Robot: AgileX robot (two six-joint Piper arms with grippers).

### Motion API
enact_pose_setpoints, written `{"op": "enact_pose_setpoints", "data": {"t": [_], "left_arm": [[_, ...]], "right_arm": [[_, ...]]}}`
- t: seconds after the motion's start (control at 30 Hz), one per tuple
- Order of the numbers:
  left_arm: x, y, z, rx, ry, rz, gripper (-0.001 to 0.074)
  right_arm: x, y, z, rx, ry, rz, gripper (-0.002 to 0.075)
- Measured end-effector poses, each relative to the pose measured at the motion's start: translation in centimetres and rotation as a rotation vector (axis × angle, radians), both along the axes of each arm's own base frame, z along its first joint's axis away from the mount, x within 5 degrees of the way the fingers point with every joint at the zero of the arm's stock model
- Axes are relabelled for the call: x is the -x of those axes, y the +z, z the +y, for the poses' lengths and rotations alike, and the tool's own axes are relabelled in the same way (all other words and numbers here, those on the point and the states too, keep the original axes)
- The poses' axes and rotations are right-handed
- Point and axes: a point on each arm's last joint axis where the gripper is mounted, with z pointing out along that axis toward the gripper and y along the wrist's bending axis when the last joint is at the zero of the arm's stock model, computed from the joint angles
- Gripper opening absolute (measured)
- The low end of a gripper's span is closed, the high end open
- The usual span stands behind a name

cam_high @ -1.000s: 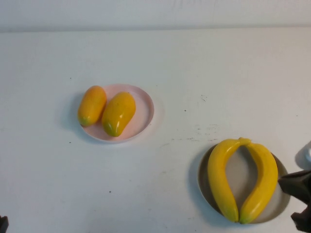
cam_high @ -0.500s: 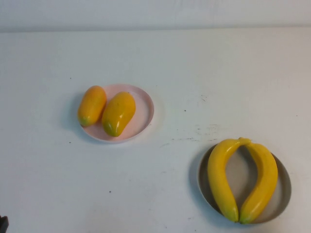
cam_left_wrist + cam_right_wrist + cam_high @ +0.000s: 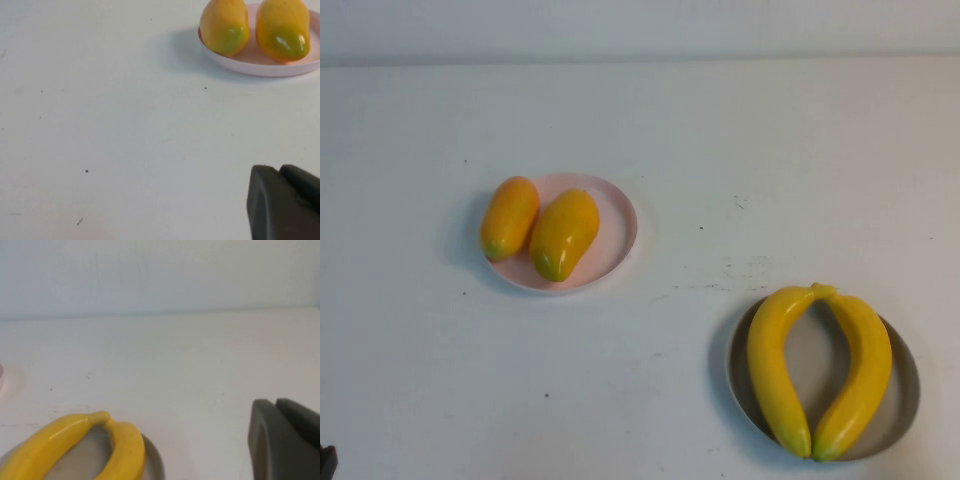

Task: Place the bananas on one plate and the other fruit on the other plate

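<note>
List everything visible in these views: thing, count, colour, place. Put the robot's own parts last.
Long curved glossy bananas: two, yellow, lying on the grey plate, tips meeting at both ends.
Round rimmed grey plate: one, grey, table's near right.
Plump oval mango-like fruits: two, orange-yellow with greenish ends, side by side on the pink plate.
Shallow round pink plate: one, pale pink, table's left of centre.
Table: one, white, faint scuffs.
Left end effector: one, black, shut, near left edge.
Right end effector: one, black, shut, beside the grey plate.
</note>
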Motion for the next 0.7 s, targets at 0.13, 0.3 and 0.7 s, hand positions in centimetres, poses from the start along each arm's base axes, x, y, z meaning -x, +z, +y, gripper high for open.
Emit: {"op": "enact_pose_setpoints", "data": {"t": [0.13, 0.3, 0.7], "left_arm": [[0.00, 0.00, 0.00, 0.000, 0.000, 0.000, 0.0002], [0.00, 0.00, 0.00, 0.000, 0.000, 0.000, 0.0002], [0.00, 0.00, 0.00, 0.000, 0.000, 0.000, 0.0002]], "right_arm": [[0.06, -0.43, 0.12, 0.004, 0.013, 0.047, -0.0015], [0.11, -0.70, 0.19, 0.009, 0.022, 0.077, -0.0015], [0.13, -0.96, -0.02, 0.037, 0.003, 0.103, -0.0015]]}}
